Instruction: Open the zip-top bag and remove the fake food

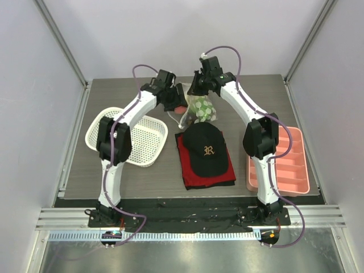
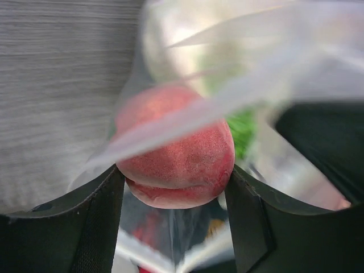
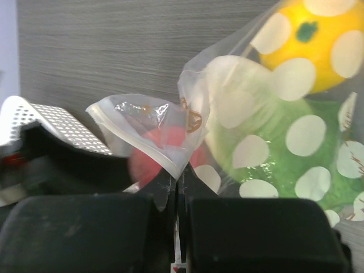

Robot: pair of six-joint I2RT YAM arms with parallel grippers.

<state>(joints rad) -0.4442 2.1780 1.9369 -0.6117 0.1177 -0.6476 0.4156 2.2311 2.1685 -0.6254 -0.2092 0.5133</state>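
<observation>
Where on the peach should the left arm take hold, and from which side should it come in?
Grip the peach across its widest middle, coming in through the bag's open mouth, whose edge the right gripper pinches up. It is round and its near half looks bare, so the left gripper's jaws can straddle it, as they do here; keep below the plastic strip crossing its top.

Blurred bag (image 2: 273, 85), peach (image 2: 182, 165) partly veiled

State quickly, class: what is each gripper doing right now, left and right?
Left gripper: closed on the peach, one finger at each side.
Right gripper: shut, pinching an edge of the zip-top bag.
</observation>
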